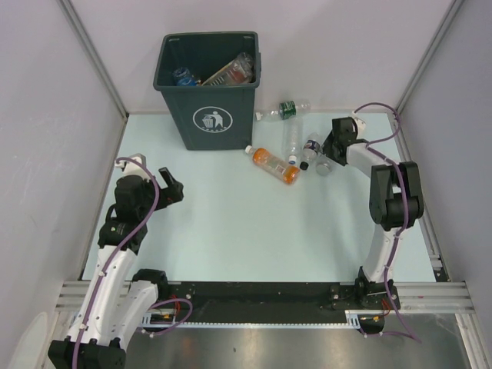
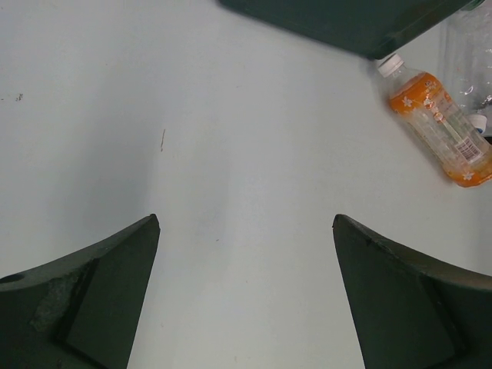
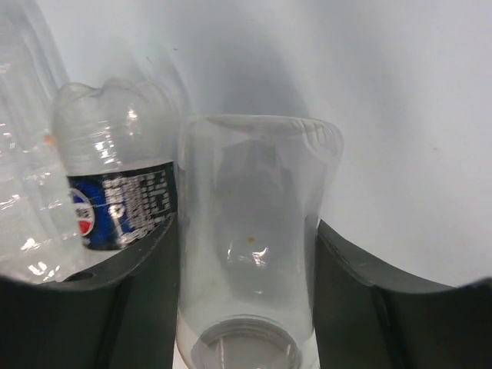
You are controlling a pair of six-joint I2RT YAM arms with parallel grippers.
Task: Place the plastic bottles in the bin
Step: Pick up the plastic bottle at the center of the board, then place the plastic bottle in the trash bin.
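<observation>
The dark green bin stands at the back of the table with several plastic bottles inside it. To its right lie an orange-labelled bottle, a green-labelled one, a long clear one and a blue-labelled one. My right gripper is down among them. In the right wrist view its jaws press both sides of a clear bottle, and the blue-labelled bottle lies against the left finger. My left gripper hovers open over bare table, nothing between its fingers.
The left wrist view takes in the bin's corner, the orange-labelled bottle and part of a clear bottle at the right edge. Grey walls close in the table on the left, back and right. A bottle with a white cap lies near the bin.
</observation>
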